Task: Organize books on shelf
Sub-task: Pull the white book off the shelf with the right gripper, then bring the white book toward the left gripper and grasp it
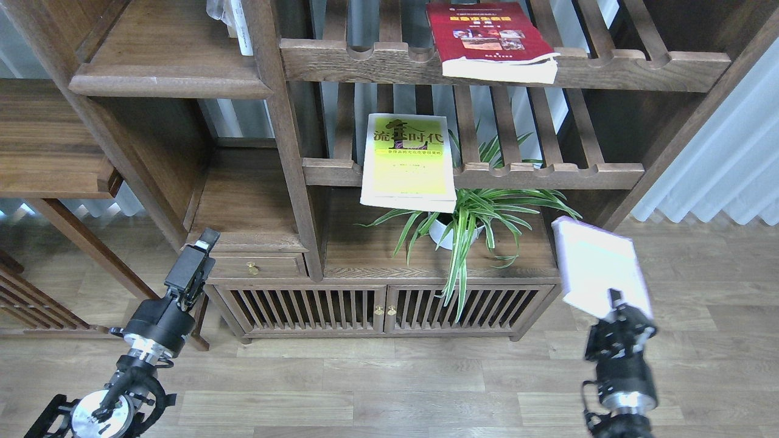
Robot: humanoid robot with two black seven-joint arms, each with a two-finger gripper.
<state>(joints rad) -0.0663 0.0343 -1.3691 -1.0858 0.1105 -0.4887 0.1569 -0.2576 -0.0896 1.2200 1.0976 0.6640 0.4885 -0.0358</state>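
My right gripper [616,304] is shut on the near edge of the pale lilac-white book [597,266] and holds it in the air low at the right, in front of the cabinet's right end. The yellow-green book [409,161] lies on the middle slatted rack and overhangs its front rail. The dark red book [490,38] lies on the upper slatted rack. The solid shelf board [167,55] with a moulded front edge is at the upper left. My left gripper [204,243] is low at the left, seen edge-on, with nothing in it.
A potted spider plant [468,222] stands on the cabinet top [365,255] under the middle rack. A small drawer unit [252,264] is beside my left gripper. White curtains [724,158] hang at the right. Wood floor lies in front.
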